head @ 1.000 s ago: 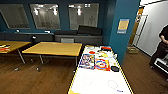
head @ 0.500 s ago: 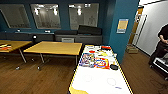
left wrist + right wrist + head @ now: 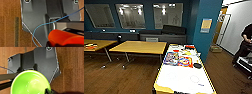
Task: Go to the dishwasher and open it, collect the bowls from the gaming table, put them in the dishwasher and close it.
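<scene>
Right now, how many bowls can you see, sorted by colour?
Green bowl: 1
Red bowl: 1
Black bowl, on the white table: 1
Total: 3

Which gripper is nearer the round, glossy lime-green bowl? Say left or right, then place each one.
Right. The right gripper clamps the rim of the round lime-green bowl. The left gripper is at a red-orange rounded thing instead.

Each arm hangs over wooden floor, wrist plate facing down.
</scene>
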You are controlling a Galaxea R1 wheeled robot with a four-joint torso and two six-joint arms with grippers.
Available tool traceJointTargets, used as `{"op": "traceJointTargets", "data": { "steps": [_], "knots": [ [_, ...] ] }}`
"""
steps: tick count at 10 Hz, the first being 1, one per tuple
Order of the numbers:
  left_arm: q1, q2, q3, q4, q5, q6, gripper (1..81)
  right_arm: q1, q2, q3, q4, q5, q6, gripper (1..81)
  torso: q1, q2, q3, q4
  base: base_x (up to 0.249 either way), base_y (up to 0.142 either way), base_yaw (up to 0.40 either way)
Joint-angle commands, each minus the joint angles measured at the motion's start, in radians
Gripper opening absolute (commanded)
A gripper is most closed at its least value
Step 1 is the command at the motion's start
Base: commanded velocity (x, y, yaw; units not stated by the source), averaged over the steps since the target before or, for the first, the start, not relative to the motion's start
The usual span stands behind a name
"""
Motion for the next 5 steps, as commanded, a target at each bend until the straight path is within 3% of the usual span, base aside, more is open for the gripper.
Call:
{"op": "traceJointTargets", "data": {
  "steps": [1, 5],
  "knots": [
    [-0.041, -0.005, -0.003, -0.002, 0.072, 0.003, 1.0, 0.027, -0.015, 0.002, -0.006, -0.055, -0.004, 1.0, 0.0, 0.0, 0.0, 0.0, -0.082, 0.0, 0.0],
    [-0.038, -0.002, -0.003, -0.004, 0.072, 0.003, 1.0, 0.027, -0.009, -0.002, -0.008, -0.055, -0.004, 1.0, 0.0, 0.0, 0.0, 0.0, -0.082, 0.0, 0.0]
  ]
}}
